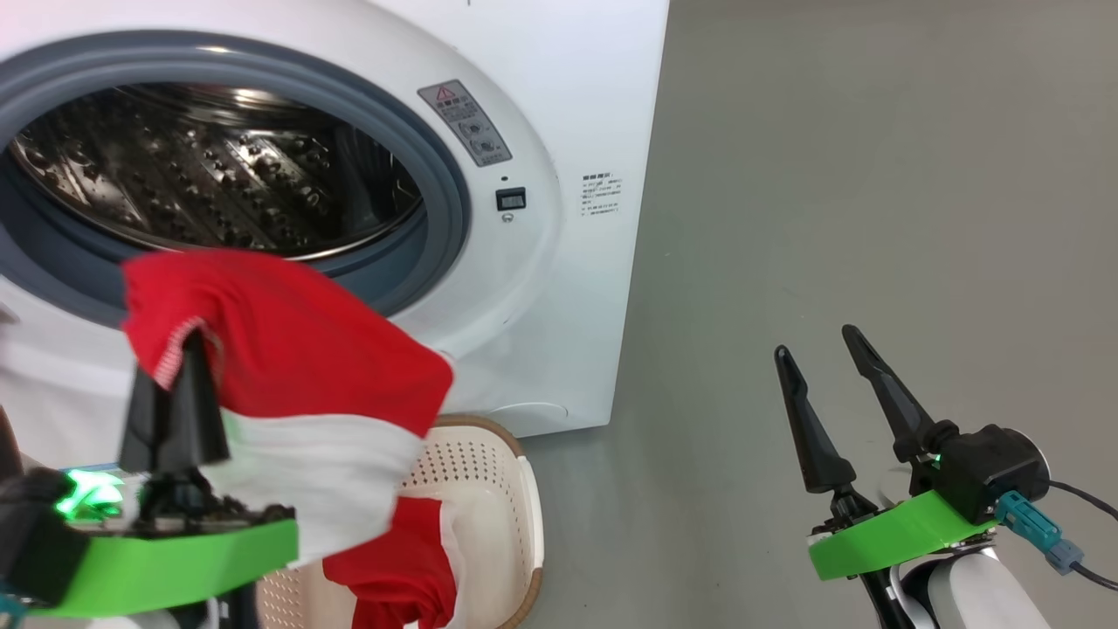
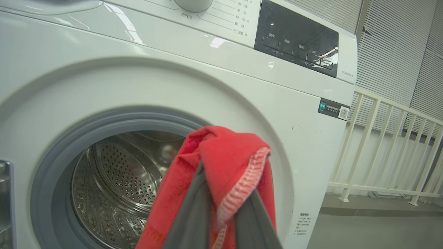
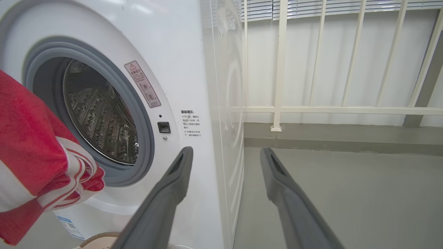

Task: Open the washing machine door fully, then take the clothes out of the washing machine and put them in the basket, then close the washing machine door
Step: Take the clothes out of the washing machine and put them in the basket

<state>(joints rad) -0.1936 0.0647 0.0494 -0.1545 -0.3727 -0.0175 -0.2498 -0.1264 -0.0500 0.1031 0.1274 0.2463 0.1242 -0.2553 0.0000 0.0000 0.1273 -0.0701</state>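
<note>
My left gripper (image 1: 188,349) is shut on a red garment with a white panel (image 1: 297,393), one of the clothes, which hangs in front of the washing machine (image 1: 559,131) and above the basket (image 1: 498,489). In the left wrist view the red cloth (image 2: 225,162) drapes over my two fingers, with the steel drum (image 2: 117,180) behind it. More red and white clothes (image 1: 402,577) lie in the basket. My right gripper (image 1: 817,349) stands open over the floor to the machine's right, holding nothing. The washing machine door is open.
Grey floor (image 1: 873,218) stretches to the right of the machine. A cream railing (image 3: 311,110) runs along the wall behind it. The basket sits on the floor against the machine's lower front.
</note>
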